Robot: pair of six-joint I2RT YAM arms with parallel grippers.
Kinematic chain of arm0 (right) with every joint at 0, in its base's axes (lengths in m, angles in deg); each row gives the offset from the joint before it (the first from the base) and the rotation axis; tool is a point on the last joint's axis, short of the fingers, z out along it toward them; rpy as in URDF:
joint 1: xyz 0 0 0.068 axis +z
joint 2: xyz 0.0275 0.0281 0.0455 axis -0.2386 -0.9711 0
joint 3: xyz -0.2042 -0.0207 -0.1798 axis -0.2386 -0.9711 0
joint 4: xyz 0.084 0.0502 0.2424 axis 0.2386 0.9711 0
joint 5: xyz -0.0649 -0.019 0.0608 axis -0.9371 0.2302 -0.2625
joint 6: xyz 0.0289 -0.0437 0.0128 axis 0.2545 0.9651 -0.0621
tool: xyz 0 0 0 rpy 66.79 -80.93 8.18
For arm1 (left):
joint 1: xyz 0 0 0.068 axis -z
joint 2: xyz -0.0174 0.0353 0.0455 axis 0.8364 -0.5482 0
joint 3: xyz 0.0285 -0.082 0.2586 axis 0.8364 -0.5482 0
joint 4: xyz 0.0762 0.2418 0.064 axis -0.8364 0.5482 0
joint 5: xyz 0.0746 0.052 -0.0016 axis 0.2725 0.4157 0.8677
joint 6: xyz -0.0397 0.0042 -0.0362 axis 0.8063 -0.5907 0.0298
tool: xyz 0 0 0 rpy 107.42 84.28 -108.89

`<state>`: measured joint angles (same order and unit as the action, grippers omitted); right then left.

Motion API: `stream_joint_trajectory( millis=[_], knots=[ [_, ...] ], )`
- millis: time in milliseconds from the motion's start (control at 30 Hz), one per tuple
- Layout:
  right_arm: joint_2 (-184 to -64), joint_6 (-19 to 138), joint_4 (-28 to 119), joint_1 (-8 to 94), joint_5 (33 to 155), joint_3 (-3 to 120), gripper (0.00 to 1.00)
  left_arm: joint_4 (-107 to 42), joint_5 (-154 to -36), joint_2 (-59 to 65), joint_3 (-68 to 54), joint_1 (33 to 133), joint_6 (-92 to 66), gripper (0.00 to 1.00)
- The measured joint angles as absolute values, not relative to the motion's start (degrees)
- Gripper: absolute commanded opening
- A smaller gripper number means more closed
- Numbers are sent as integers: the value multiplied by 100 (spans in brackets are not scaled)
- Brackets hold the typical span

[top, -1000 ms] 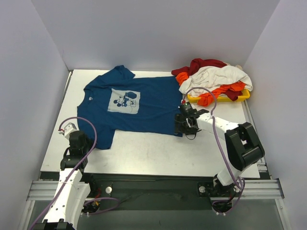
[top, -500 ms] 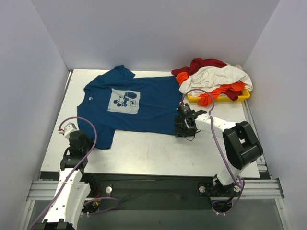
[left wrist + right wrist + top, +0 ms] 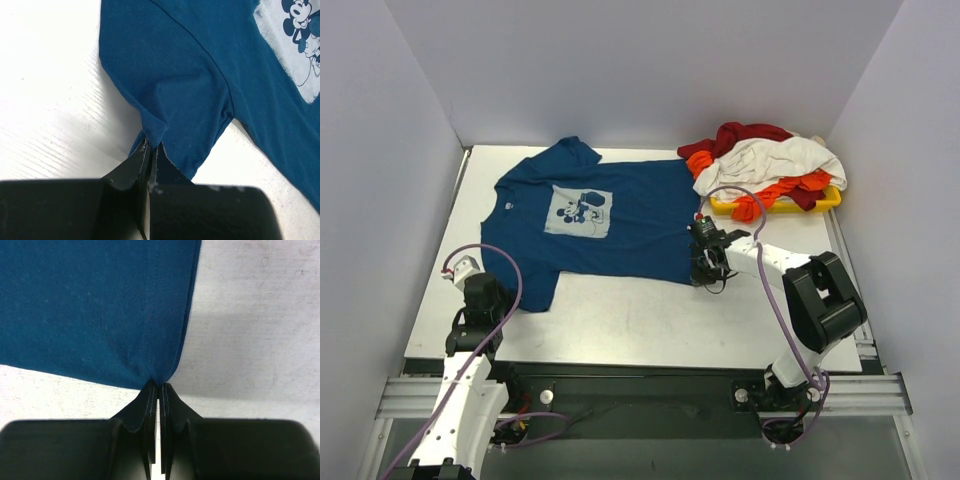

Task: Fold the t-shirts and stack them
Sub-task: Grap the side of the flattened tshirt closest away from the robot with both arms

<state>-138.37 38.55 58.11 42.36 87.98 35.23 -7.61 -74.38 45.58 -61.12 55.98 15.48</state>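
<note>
A dark blue t-shirt with a pale cartoon print lies spread flat on the white table, neck to the left. My left gripper is shut on the near sleeve's edge, the cloth bunching between the jaws. At the shirt's near right hem corner, my right gripper is shut on the cloth. More t-shirts, dark red, white and orange, are heaped at the back right.
The heap rests on a flat yellow tray near the right wall. White walls close in the table on the left, back and right. The arm bases and a metal rail run along the near edge.
My right gripper has closed on the shirt's hem corner, having stood open beside it a second ago. The left gripper and the shirt have stayed put.
</note>
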Motion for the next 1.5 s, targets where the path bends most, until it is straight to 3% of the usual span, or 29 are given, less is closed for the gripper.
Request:
stream_joint_trajectory(
  millis=[1167, 1500],
  knots=[
    [-12878, 3634, 6373, 4905, 8619, 2642, 0, 763, -6721, 6156, -5124, 6326, 2115, 0],
    [-12731, 3617, 6510, 4913, 8505, 2607, 0, 266, -7031, 5946, -5236, 6348, 1953, 0]
  ],
)
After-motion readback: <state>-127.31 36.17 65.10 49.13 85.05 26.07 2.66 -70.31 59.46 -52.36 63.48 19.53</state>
